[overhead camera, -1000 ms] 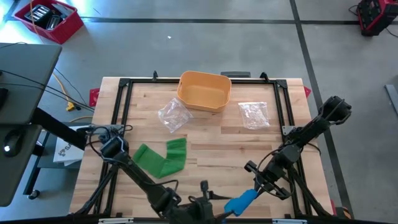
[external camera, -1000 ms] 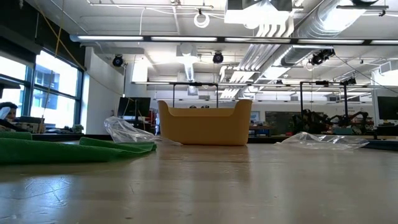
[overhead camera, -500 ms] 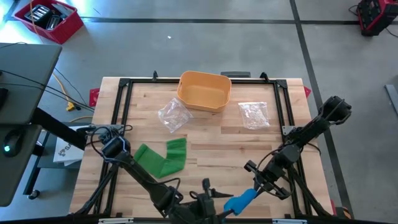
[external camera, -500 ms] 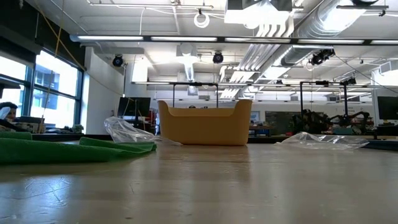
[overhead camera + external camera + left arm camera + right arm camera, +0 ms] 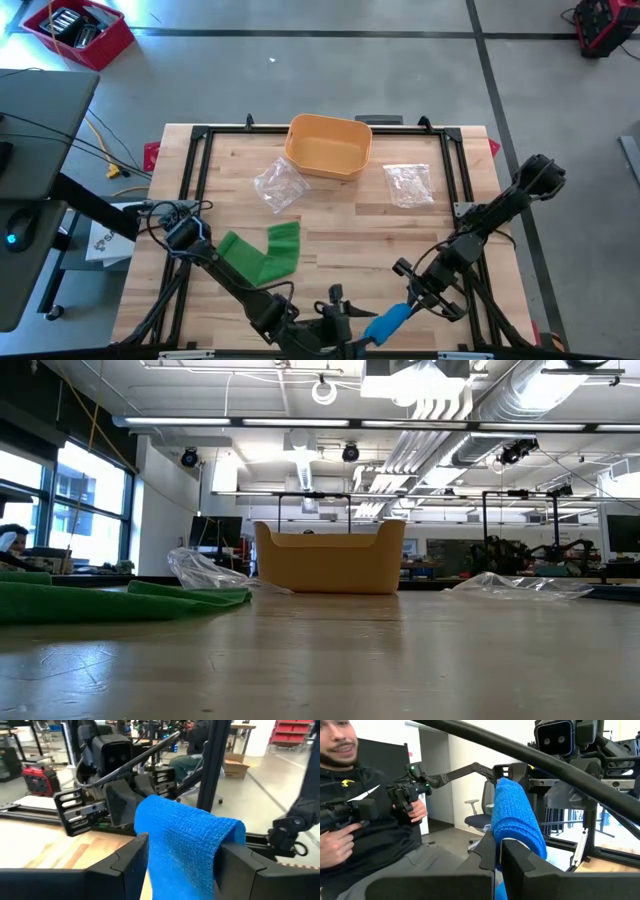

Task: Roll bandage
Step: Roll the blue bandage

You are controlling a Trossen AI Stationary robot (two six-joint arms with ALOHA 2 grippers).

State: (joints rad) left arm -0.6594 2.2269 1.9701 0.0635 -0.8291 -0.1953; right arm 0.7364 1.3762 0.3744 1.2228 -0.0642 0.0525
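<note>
We note a bright blue woven bandage between dark grey gripper fingers; farther out, a flat green cloth strip, mustard-yellow plastic tub, pale striped wood tabletop.

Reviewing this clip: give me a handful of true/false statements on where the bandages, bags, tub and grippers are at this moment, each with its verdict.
1. The blue bandage is held up between the two grippers near the table's front edge. True.
2. The right gripper is open and empty. False: it is shut on the blue bandage.
3. The green bandage lies inside the orange tub. False: it lies flat on the table, on its left half, in front of the tub.
4. Two clear plastic bags lie on the table, one on each side of the tub. True.
5. The left gripper has the blue bandage between its fingers. True.
</note>
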